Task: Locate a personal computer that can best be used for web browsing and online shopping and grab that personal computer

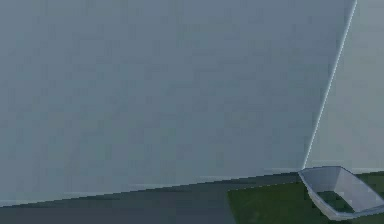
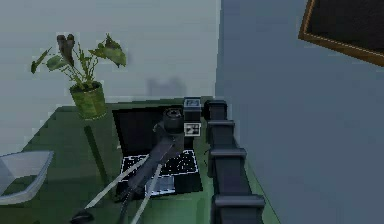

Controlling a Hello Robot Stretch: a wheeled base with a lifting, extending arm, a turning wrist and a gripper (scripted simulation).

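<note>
**Ana:** Where is the computer, please?

**Ben:** In the arm side view, an open black laptop (image 2: 140, 130) with a dark screen and a pale-lettered keyboard lies on the dark green table (image 2: 70, 150), close to the grey-blue wall (image 2: 290, 130).

**Ana:** And the arm?

**Ben:** The dark square arm (image 2: 232, 170) rises from the bottom edge, just beside the laptop's right side. Two small white marked squares (image 2: 192, 115) stand at its end. Left of them the gripper (image 2: 135, 190) reaches down across the keyboard with its two thin fingers.

**Ana:** Does it hold something?

**Ben:** I cannot tell, because the laptop lies directly behind it. How the fingers stand I cannot tell either.

**Ana:** What else is on the table?

**Ben:** A leafy green plant in a yellow-green pot (image 2: 88, 98) stands beyond the laptop, toward the left. A white open box (image 2: 22, 172) sits at the left edge. A dark picture in a wooden frame (image 2: 345, 35) hangs on the wall, upper right.

**Ana:** And the forward view?

**Ben:** The grey-blue wall (image 1: 160, 90), a strip of green table (image 1: 250, 200) below, and a white open box (image 1: 320, 178) at the lower right.
</note>
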